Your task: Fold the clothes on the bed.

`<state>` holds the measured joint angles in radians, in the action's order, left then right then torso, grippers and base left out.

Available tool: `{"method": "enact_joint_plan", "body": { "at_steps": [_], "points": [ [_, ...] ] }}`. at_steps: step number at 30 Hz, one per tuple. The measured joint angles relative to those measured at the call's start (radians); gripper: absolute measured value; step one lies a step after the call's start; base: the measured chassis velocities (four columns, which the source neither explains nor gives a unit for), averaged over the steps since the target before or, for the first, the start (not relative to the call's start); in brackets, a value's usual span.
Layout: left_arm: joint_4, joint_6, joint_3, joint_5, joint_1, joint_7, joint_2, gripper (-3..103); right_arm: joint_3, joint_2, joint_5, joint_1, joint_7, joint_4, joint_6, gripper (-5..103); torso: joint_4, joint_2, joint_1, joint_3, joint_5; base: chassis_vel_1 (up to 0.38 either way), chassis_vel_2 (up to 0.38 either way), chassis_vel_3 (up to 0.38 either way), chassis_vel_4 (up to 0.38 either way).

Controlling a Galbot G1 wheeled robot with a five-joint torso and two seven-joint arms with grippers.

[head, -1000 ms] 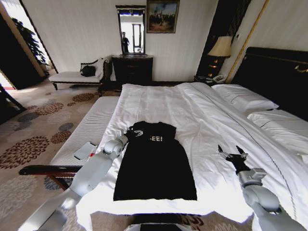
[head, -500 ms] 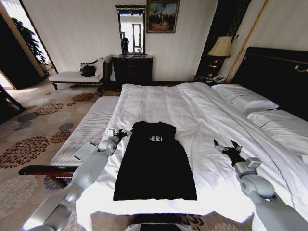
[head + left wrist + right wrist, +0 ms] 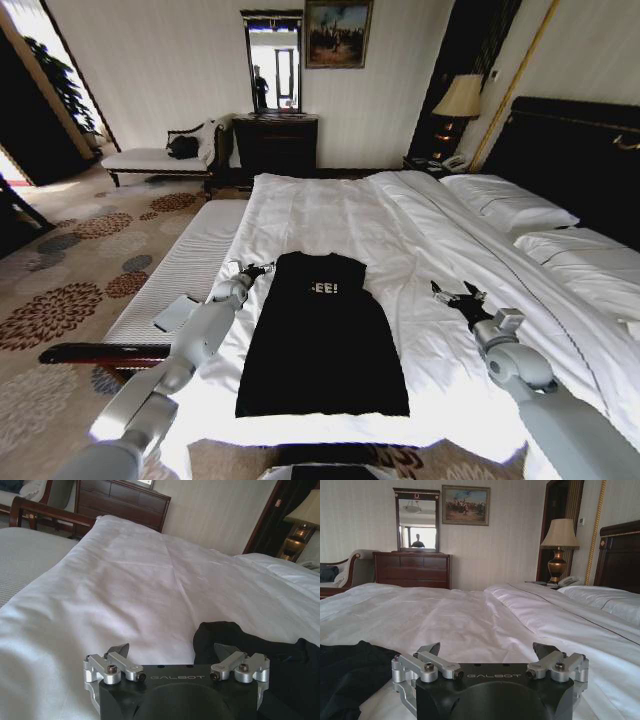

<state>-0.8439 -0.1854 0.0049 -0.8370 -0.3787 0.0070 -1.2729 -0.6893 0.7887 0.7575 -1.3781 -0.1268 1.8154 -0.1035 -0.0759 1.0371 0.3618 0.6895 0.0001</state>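
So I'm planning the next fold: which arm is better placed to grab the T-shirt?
Probably left. The left end effector, open, sits at the black T-shirt's shoulder edge. The right end effector, also open, hovers over bare white bed sheet, apart from the shirt.

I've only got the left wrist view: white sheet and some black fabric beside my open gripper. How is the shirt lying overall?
Observer: The black short-sleeved T-shirt lies flat on the white bed, collar away from the robot, no sleeves sticking out.
Operator: Where's the other arm?
Observer: The right gripper is open over bare sheet, apart from the shirt's right side.
Operator: Anything beyond the bed edge?
Observer: A small grey flat slab lies on the white-cushioned bench.
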Motion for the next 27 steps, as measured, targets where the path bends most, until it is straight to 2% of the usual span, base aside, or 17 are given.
{"method": "enact_joint_plan", "body": {
  "at_steps": [6, 10, 12, 14, 15, 18, 21, 24, 25, 26, 27],
  "points": [
    [0.068, 0.014, 0.0, -0.003, 0.018, 0.0, -0.048, 92, -0.014, -0.015, 0.004, -0.01, -0.011, 0.008, -0.011, 100, 0.0003, 0.0, 0.0, 0.0, 0.0, 0.0, 0.0, 0.0, 0.0],
    [0.121, 0.027, 0.004, 0.002, 0.041, 0.0, -0.088, 74, -0.017, -0.02, 0.011, -0.008, -0.014, 0.004, -0.013, 100, 0.0001, 0.0, 0.0, 0.0, 0.0, 0.0, 0.0, 0.0, 0.0],
    [0.134, 0.031, 0.005, 0.003, 0.049, 0.0, -0.094, 74, -0.016, -0.019, 0.011, -0.007, -0.015, 0.004, -0.014, 100, 0.0, 0.0, 0.0, 0.0, 0.0, 0.0, 0.0, 0.0, 0.0],
    [0.171, 0.041, 0.008, 0.008, 0.068, 0.0, -0.108, 67, -0.01, -0.014, 0.011, -0.006, -0.018, 0.003, -0.016, 100, 0.0003, 0.0, 0.0, 0.0, 0.0, 0.0, 0.0, 0.0, 0.0],
    [0.171, 0.041, 0.008, 0.008, 0.068, 0.0, -0.108, 67, -0.01, -0.014, 0.011, -0.006, -0.018, 0.003, -0.016, 100, 0.0003, 0.0, 0.0, 0.0, 0.0, 0.0, 0.0, 0.0, 0.0],
    [0.211, 0.052, 0.009, 0.013, 0.091, 0.0, -0.129, 51, -0.006, -0.011, 0.01, -0.007, -0.019, 0.002, -0.017, 100, 0.0004, 0.0, 0.0, 0.0, 0.0001, 0.0, 0.0, 0.0, 0.0],
    [0.205, 0.052, 0.014, 0.013, 0.091, 0.0, -0.131, 45, -0.006, -0.011, 0.01, -0.007, -0.02, 0.002, -0.019, 100, 0.0001, 0.0, 0.0, 0.0, -0.0001, 0.0, 0.0, 0.0, 0.0],
    [0.191, 0.05, 0.027, 0.016, 0.085, 0.0, -0.13, 29, -0.006, -0.016, 0.016, -0.006, -0.023, 0.002, -0.021, 100, 0.0004, 0.0, 0.0, 0.0, 0.0001, 0.0, 0.0, 0.0, 0.0],
    [0.191, 0.05, 0.027, 0.016, 0.085, 0.0, -0.13, 29, -0.006, -0.016, 0.016, -0.006, -0.023, 0.002, -0.021, 100, 0.0004, 0.0, 0.0, 0.0, 0.0001, 0.0, 0.0, 0.0, 0.0],
    [0.199, 0.049, 0.028, 0.019, 0.086, 0.0, -0.133, 21, -0.008, -0.018, 0.018, -0.006, -0.023, 0.002, -0.021, 100, 0.0004, 0.0, 0.0, 0.0, 0.0, 0.0, 0.0, 0.0, 0.0],
    [0.22, 0.048, 0.028, 0.02, 0.092, 0.0, -0.141, 24, -0.01, -0.021, 0.023, -0.006, -0.024, 0.003, -0.022, 100, 0.0005, 0.0, 0.0, 0.0, -0.0001, 0.0, 0.0, 0.0, 0.0]
  ]
}}
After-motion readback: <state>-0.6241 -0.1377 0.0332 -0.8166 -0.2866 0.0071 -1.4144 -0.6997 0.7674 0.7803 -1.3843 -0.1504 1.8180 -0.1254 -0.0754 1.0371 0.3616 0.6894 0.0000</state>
